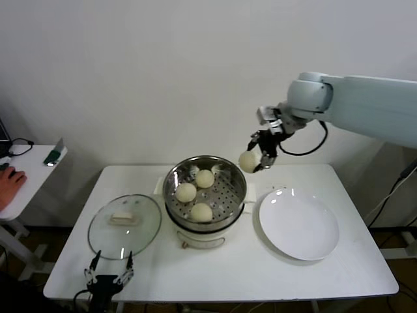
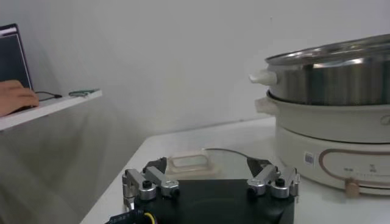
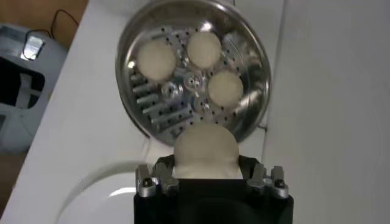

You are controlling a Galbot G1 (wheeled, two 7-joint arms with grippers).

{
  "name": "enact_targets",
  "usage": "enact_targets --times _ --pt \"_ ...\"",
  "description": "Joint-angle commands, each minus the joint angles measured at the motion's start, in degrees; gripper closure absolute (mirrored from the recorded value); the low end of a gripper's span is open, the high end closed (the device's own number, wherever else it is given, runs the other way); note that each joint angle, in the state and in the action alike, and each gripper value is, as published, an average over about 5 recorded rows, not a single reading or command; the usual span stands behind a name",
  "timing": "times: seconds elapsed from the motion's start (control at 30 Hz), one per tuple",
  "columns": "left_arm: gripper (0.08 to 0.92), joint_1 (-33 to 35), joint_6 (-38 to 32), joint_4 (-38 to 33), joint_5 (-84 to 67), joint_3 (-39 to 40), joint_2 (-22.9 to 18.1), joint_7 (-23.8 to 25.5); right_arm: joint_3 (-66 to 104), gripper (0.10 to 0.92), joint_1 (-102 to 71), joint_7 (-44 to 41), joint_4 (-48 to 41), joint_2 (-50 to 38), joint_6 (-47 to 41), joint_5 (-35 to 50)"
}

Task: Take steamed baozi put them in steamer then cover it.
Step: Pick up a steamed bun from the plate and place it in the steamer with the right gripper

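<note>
1. Cream-white dough in the air: the right gripper (image 1: pixel 255 158) is clamped on the fourth baozi (image 1: pixel 248 162), carrying it high above the table (image 1: pixel 352 274), just off the steamer's (image 1: pixel 205 189) rim on the plate (image 1: pixel 300 225) side.

2. Three buns (image 1: pixel 195 194) already sit on the perforated tray: one at the back, one toward the robot's left, one at the front. The right wrist view shows them clustered toward one half of the tray (image 3: pixel 155 109), with bare holes nearest the held bun (image 3: pixel 204 149).

3. Here is the relation that matters: the steamer's open patch lies to the robot's left of the gripper and below it. The bun is round, so no axis to line up; what counts is clearing the steel rim, then coming down over the free holes on the plate side of the pot.

4. The plate is bare, so by the look of it this is the last bun to go in.

5. The cover (image 1: pixel 124 225) lies flat on the table on the steamer's left, handle (image 1: pixel 123 218) up, the handle's long side running roughly left to right as the head sees it.

6. The left gripper (image 1: pixel 109 270) waits low at the table's near edge, just in front of the cover, fingers (image 2: pixel 146 185) spread wide with nothing between them. It is plainly the nearer arm for the lid; the handle sits just beyond its tips in its wrist view.

7. Judgement: drop-off first, lid second. The risk is the bun catching the rim or landing on a neighbour.
</note>
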Motion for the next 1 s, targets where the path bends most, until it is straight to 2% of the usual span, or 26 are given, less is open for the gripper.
enact_targets --times 0.03,0.43,1.0 --pt "0.177 0.1 0.0 -0.1 -0.1 -0.1 0.0 0.0 -0.1 0.330 -5.1 3.2 0.5 8.5 -2.8 2.4" --pt "0.177 0.6 0.0 -0.3 -0.1 -0.8 0.1 0.0 0.8 0.330 -15.5 4.8 -8.0 13.3 -2.6 -6.6" --pt "0.177 1.1 -0.5 -0.4 -0.1 -0.8 -0.1 -0.3 0.8 0.330 -18.2 5.6 -10.0 14.7 -2.9 -10.5"
